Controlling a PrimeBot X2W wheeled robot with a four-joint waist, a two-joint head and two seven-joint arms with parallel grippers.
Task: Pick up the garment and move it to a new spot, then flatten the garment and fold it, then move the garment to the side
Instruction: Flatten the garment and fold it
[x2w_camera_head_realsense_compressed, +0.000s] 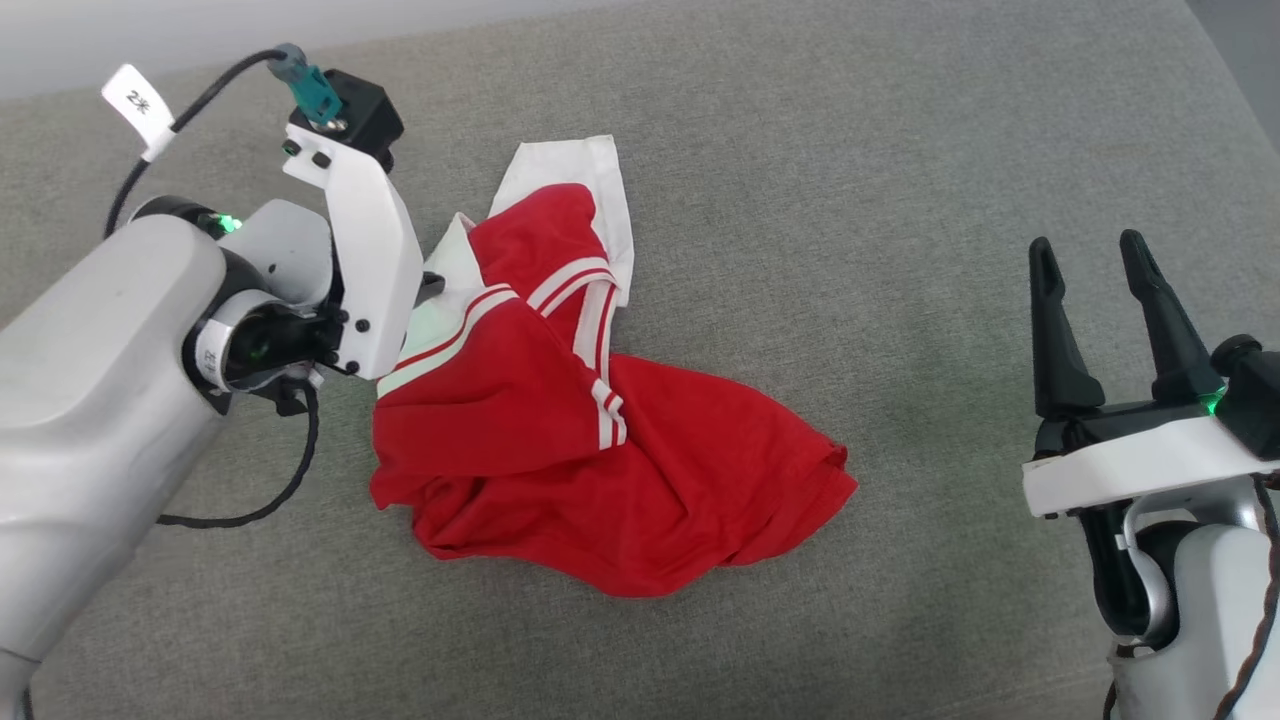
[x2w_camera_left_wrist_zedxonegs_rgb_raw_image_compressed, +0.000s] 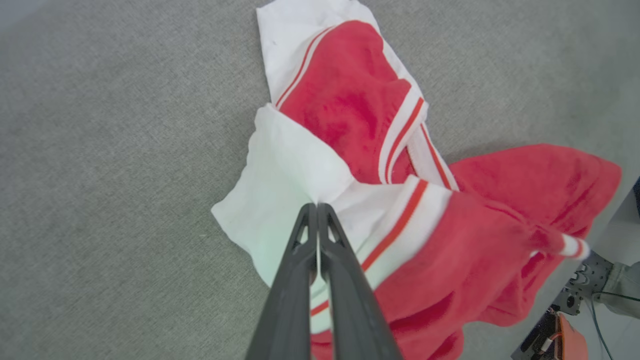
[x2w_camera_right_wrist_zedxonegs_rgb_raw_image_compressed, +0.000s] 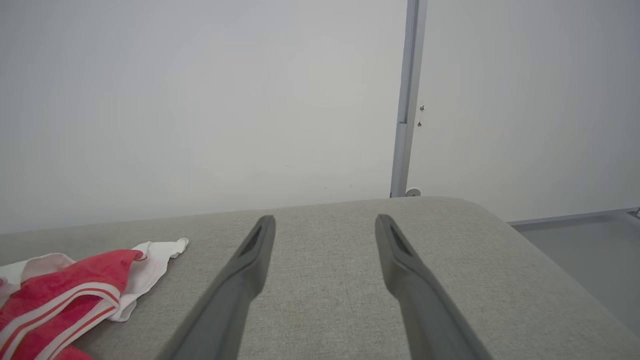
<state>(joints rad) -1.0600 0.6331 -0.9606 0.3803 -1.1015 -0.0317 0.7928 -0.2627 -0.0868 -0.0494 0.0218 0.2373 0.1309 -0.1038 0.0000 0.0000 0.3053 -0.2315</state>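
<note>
- I'm judging the job as barely begun: the garment (x2w_camera_head_realsense_compressed: 600, 450) is lying in a crumpled heap at the centre of the head view, on the grey padded surface (x2w_camera_head_realsense_compressed: 900, 150), neither flattened nor folded.
- My left claw (x2w_camera_left_wrist_zedxonegs_rgb_raw_image_compressed: 317, 207) is pinching its fingers together on a white sleeve at the heap's left edge (the wrist view is showing fabric puckering at the tips), so I'm reading this as the grasp for the pick-up.
- I'm holding my right claw (x2w_camera_head_realsense_compressed: 1085, 245) at the lower right of the head view with its fingers apart. It is gripping nothing and sitting well apart from the cloth.
- By my reading, everything is left to do: lifting and moving to a new spot, flattening, folding, and setting aside.
- I'm counting one garment, two claws and one surface.
</note>
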